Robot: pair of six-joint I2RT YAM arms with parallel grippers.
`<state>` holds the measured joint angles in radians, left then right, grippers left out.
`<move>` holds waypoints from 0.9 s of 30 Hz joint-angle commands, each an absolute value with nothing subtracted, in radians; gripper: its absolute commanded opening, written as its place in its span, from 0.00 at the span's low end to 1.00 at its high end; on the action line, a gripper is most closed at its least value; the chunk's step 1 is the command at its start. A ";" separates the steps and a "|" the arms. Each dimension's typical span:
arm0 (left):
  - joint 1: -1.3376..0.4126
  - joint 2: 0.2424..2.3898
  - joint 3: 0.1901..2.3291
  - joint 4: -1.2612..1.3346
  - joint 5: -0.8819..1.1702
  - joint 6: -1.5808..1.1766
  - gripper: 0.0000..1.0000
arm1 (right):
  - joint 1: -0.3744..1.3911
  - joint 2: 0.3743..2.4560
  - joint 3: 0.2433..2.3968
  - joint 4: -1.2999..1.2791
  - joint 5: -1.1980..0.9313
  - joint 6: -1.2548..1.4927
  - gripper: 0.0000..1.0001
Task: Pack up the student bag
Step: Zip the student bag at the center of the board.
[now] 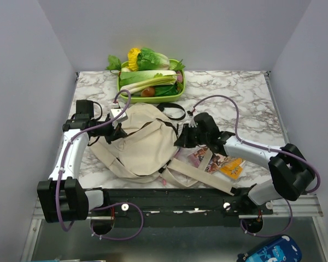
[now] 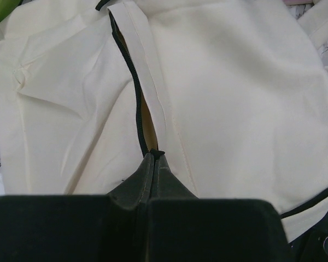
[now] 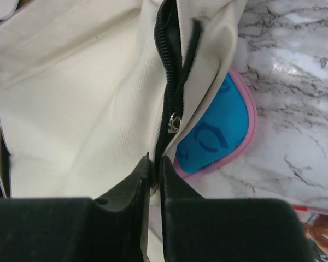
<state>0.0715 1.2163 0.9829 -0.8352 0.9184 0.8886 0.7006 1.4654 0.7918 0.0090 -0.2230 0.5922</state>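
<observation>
Left pincer [image 2: 153, 155], right pincer [image 3: 154, 161] pinching student bag [image 1: 145, 139] zip edge; blue pencil case [image 3: 218, 131] (half hidden) beneath.

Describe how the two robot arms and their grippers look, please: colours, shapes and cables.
The left arm and the right arm each have white link shells and bulky black joint housings. A thin purple cable loops along each arm. The left gripper and the right gripper have matte black, wedge-shaped fingers. No markings are visible.
</observation>
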 commanded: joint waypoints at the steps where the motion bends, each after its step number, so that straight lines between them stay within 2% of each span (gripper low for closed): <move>1: 0.077 1.224 0.974 -0.804 0.977 0.910 0.00 | 0.675 1.451 0.859 0.091 -0.272 0.580 0.07; 3: 0.077 1.224 0.991 -0.825 0.983 0.931 0.00 | 0.673 1.440 0.893 0.081 -0.262 0.525 0.01; 8: 0.078 1.249 1.101 -0.978 1.046 0.972 0.00 | 0.667 1.448 1.051 -0.024 -0.186 0.367 0.01; 12: 0.075 1.304 1.244 -1.197 1.124 1.112 0.00 | 0.647 1.552 1.193 -0.104 -0.121 0.252 0.01; 13: 0.058 1.322 1.258 -1.274 1.140 1.162 0.00 | 0.637 1.583 1.227 -0.130 -0.118 0.233 0.01; 17: -0.032 1.338 1.237 -1.296 1.115 1.172 0.00 | 0.607 1.686 1.365 -0.186 -0.063 0.158 0.01; 18: -0.050 1.335 1.192 -1.273 1.106 1.146 0.00 | 0.604 1.698 1.400 -0.196 -0.013 0.147 0.17; 20: -0.078 1.322 1.142 -1.162 1.091 1.088 0.00 | 0.604 1.706 1.414 -0.221 0.046 0.114 0.35; 21: -0.098 1.319 1.094 -1.128 1.092 1.042 0.00 | 0.604 1.695 1.413 -0.225 0.108 0.109 0.49; 24: -0.147 1.327 1.023 -1.005 1.083 0.962 0.00 | 0.604 1.623 1.355 -0.230 0.207 0.103 0.66; 27: -0.170 1.335 0.977 -0.847 1.080 0.875 0.00 | 0.614 1.495 1.247 -0.230 0.164 0.106 0.71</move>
<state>-0.1333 1.3342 1.0286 -1.0584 1.0096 1.0042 0.6060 1.6562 1.3380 -0.2020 0.0914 0.1394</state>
